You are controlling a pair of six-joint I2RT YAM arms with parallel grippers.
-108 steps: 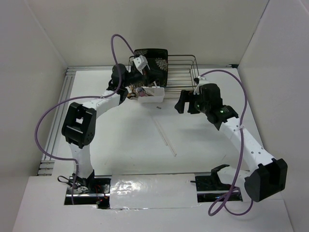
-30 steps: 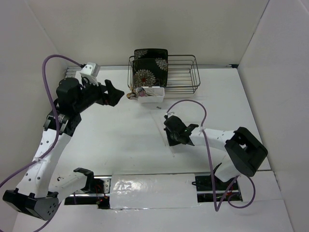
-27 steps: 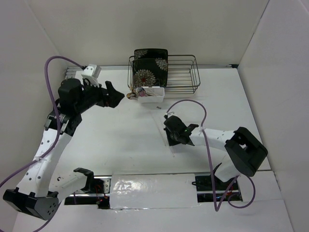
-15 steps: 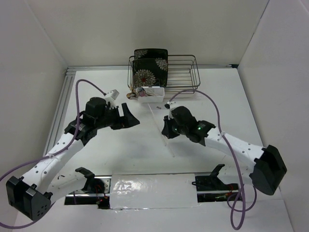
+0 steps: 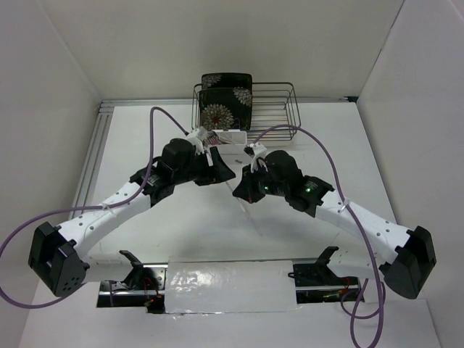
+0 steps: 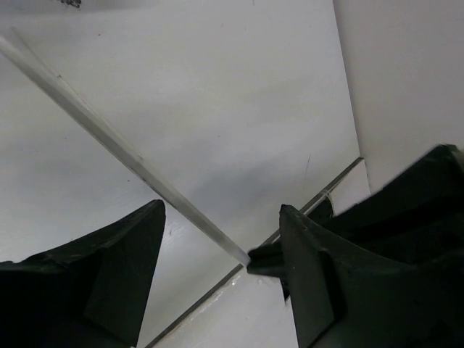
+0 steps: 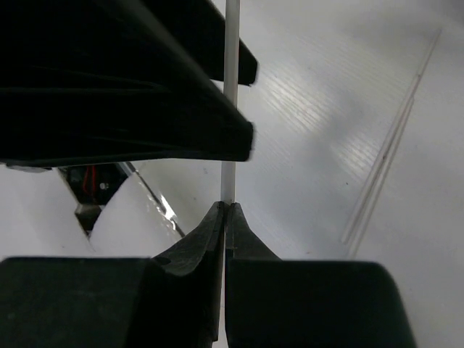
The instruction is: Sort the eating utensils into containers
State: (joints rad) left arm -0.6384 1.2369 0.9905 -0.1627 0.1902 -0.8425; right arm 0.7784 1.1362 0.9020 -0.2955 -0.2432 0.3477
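Note:
My right gripper (image 7: 226,206) (image 5: 241,190) is shut on the end of a pale chopstick (image 7: 230,138), held up over the middle of the table. The stick (image 6: 109,141) runs slantwise between the fingers of my left gripper (image 6: 222,210) (image 5: 221,172), which stands open around it without touching. Two more chopsticks lie flat on the table below. The small white tub (image 5: 232,139) sits in front of the wire rack, partly hidden by my left wrist, with utensil handles (image 5: 211,135) sticking out of it.
The dark wire rack (image 5: 272,109) stands at the back with a black floral plate (image 5: 225,101) upright in its left end. White walls close in both sides. Purple cables loop above both arms.
My left arm swung from the tub to the centre and its jaws narrowed around the chopstick. My right gripper lifted that chopstick off the table and carried it back towards the tub.

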